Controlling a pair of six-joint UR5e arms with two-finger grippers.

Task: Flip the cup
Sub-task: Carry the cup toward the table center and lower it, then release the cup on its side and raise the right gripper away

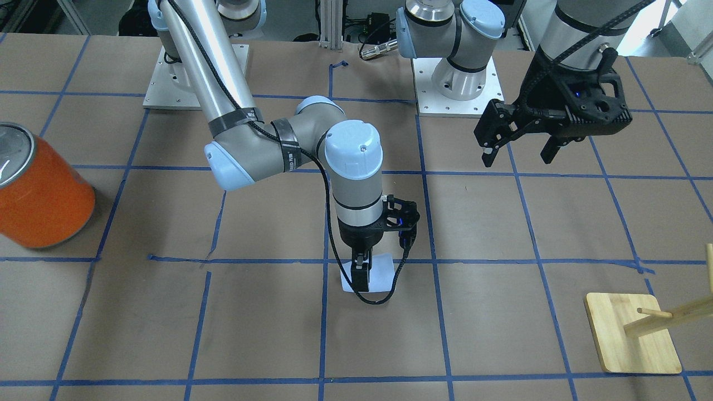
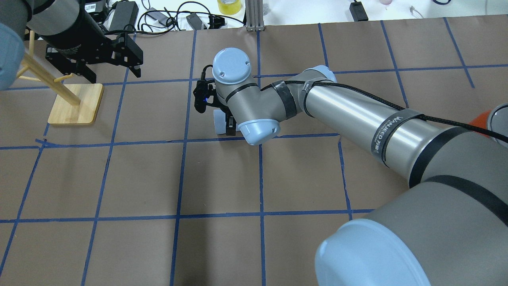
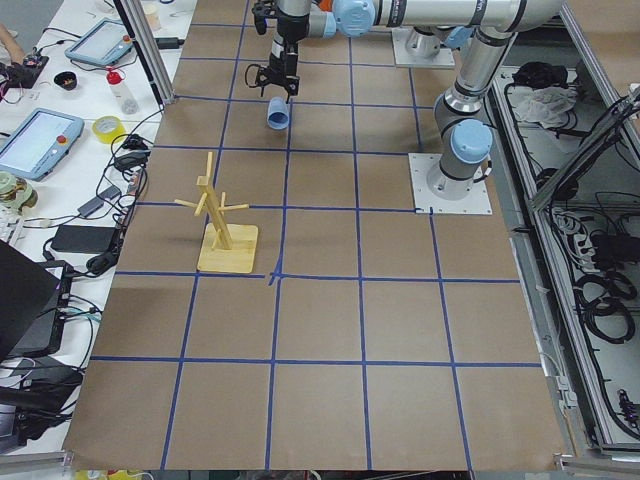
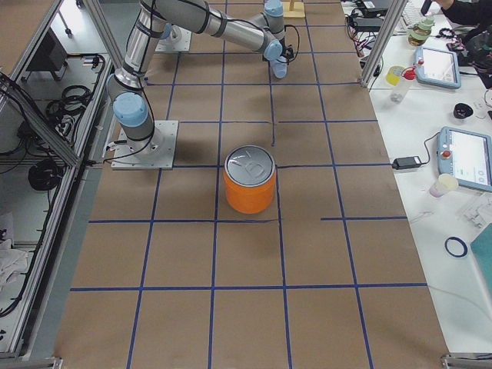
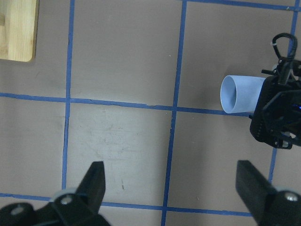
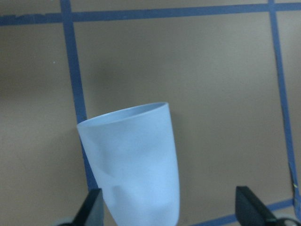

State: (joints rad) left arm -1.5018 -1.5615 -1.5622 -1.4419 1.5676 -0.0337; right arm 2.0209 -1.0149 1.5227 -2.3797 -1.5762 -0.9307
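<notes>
1. The cup (image 6: 136, 165) lies on its side on the bench (image 1: 501, 312). It is about midway between the bench's 2 ends and nearer the operators' edge than the robot's edge.
2. Its open mouth faces the bench's left end. In the right wrist view, 1 side of it covers part of a blue tape line (image 6: 75, 70).
3. The right gripper (image 6: 169, 197) points straight down over the cup's closed end, its 2 fingers spread wide with the cup between them. The cup sits close to 1 finger, and I cannot tell whether they touch. A clear gap separates it from the other finger, so the cup is not squeezed.
4. The left gripper (image 5: 170, 169) hangs above the bench toward the left end, well apart from the cup. Its 2 fingers are spread wide over bare brown paper.
5. A wooden rack (image 3: 225, 235) stands near the left end, close to the operators' edge.
6. An orange canister (image 4: 250, 188) with a silver top stands upright toward the right end, well apart from the cup.
</notes>
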